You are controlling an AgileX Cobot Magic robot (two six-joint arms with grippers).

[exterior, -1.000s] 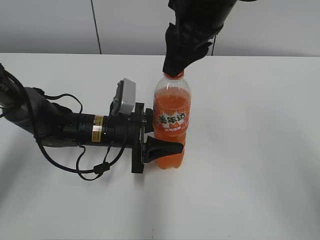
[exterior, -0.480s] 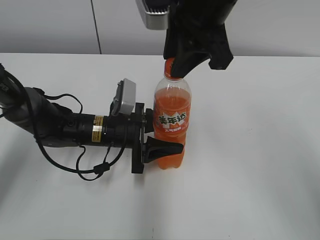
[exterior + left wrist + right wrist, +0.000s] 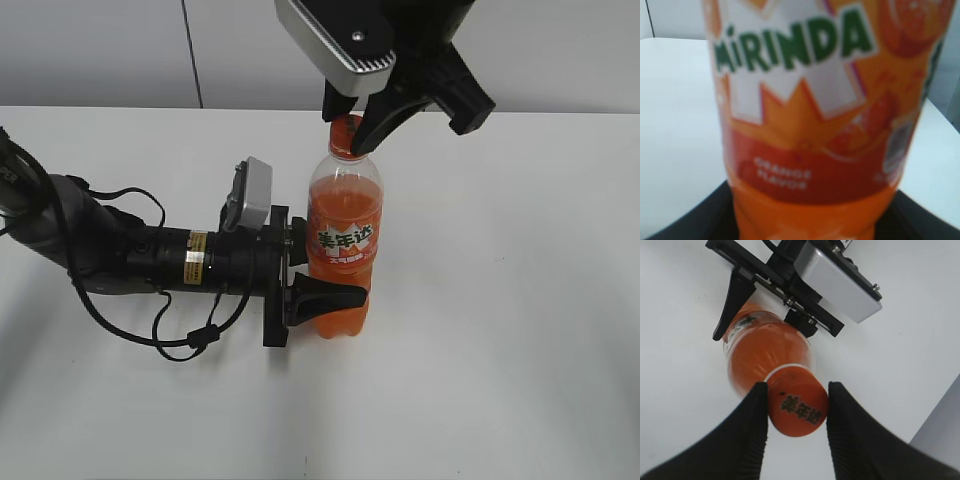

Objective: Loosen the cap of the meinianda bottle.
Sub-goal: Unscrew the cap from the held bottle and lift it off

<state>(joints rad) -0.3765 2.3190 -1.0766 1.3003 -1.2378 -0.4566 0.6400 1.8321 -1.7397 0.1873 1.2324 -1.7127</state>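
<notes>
Two claws meet one upright meinianda bottle [image 3: 343, 255] on the white worktop [image 3: 500, 330] in the exterior view: the left claw [image 3: 310, 270] pinches its labelled body, the right claw [image 3: 352, 125] straddles the cap [image 3: 347, 133]. Left wrist view: the label fills the picture. Right wrist view: ribbed fingers [image 3: 754, 412] press the cap's [image 3: 797, 407] sides.

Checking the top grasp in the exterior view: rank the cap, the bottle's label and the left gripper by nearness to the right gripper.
1. The cap, between the right gripper fingers.
2. The label, lower, mid-bottle.
3. The left gripper, lowest, clamping the meinianda bottle body.
</notes>
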